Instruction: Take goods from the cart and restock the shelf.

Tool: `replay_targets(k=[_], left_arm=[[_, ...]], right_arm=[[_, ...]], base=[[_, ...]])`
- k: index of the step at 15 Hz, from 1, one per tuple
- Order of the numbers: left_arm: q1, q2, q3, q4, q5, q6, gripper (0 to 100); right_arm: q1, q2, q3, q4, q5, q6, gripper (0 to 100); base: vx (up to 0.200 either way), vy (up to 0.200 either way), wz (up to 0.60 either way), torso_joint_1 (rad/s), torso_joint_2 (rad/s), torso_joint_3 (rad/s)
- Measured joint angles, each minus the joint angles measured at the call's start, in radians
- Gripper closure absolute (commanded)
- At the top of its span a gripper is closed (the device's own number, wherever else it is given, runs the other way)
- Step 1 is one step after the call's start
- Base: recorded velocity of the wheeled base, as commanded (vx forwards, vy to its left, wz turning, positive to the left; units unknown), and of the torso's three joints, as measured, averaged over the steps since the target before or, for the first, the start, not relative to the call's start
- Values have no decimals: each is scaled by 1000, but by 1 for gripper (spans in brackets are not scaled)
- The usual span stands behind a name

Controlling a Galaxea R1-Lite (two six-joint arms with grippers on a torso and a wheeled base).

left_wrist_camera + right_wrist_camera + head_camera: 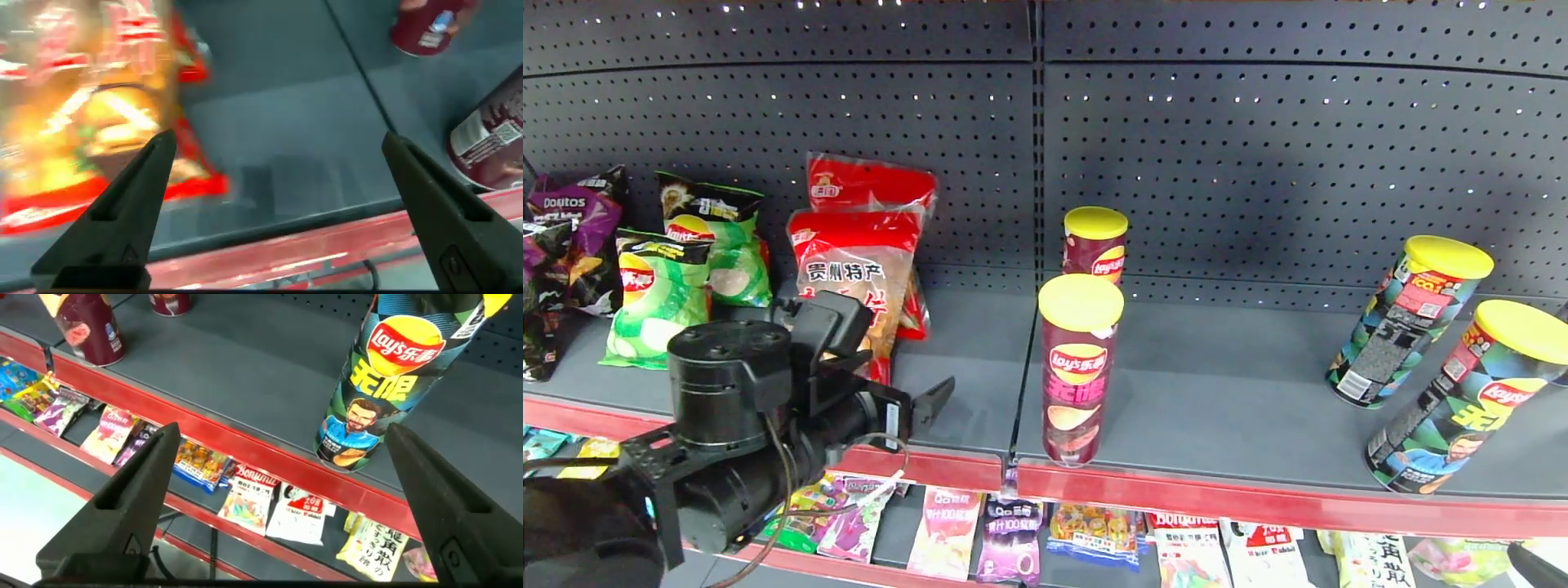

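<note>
Jaws wide and empty, left gripper (278,143) hangs at the shelf's (1217,392) front edge beside a red snack bag (854,261), likely light, soft and slippery, best pinched at its top seam; right gripper (283,431) gapes empty too.

Logo print on front maroon can (1080,384), large characters on red bag (849,261), barcode, seemingly, on patterned can (1409,322)

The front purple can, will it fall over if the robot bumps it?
Probably yes: the front purple can is tall and narrow and stands upright, so a bump up high could tip it. It sits right by the red lip, so it might fall off. Being round, it would likely roll once down.
</note>
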Motion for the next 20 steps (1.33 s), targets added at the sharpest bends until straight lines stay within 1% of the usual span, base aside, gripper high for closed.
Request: replay_targets(k=[3, 5, 8, 9, 15, 20], left_arm=[[-35, 89, -83, -5, 0, -2, 0], [-61, 136, -130, -7, 1, -12, 0], [-106, 173, -154, -7, 1, -33, 0], [-116, 182, -157, -8, 2, -34, 0], [-130, 237, -221, -9, 9, -34, 0], [-138, 266, -245, -9, 9, -33, 0]], right_arm=[[0, 4, -1, 0, 0, 2, 0], [0, 5, -2, 0, 0, 5, 0], [0, 6, -4, 0, -1, 6, 0], [0, 6, -5, 0, -1, 6, 0], [0, 9, -13, 0, -2, 6, 0], [0, 11, -14, 0, -2, 10, 0]], base=[[0, 0, 0, 0, 0, 0], [0, 0, 0, 0, 0, 0], [0, 0, 0, 0, 0, 0], [0, 0, 0, 0, 0, 0], [0, 0, 0, 0, 0, 0], [0, 0, 0, 0, 0, 0]])
